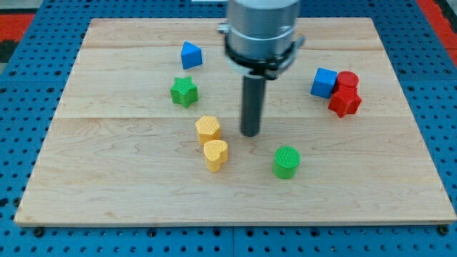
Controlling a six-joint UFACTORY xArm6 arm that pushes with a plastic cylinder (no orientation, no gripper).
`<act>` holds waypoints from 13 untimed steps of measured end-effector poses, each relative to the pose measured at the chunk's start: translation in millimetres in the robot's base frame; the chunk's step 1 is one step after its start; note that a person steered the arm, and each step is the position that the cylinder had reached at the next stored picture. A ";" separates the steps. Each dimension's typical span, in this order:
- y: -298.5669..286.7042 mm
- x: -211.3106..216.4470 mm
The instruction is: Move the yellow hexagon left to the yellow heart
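Observation:
The yellow hexagon (208, 128) sits near the middle of the wooden board. The yellow heart (216, 154) lies just below it and slightly to the view's right, touching or nearly touching it. My tip (250, 133) rests on the board to the view's right of the yellow hexagon, about a block's width away, and above-right of the yellow heart. The rod hangs from a wide grey arm end at the view's top.
A green star (184, 91) and a blue triangular block (191, 55) lie up-left. A green cylinder (286, 161) sits lower right of my tip. A blue cube (323, 83), red cylinder (348, 80) and red star-like block (345, 102) cluster at the right.

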State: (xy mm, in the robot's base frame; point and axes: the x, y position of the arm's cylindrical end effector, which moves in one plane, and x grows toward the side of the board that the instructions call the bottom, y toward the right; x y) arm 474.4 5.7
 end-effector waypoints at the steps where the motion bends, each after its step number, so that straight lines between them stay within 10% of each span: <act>1: -42.6 0.0; 4: 29.6 1.5; 8: -9.6 104.3; 13: -11.4 45.0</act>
State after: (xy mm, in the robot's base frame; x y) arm 519.4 -5.7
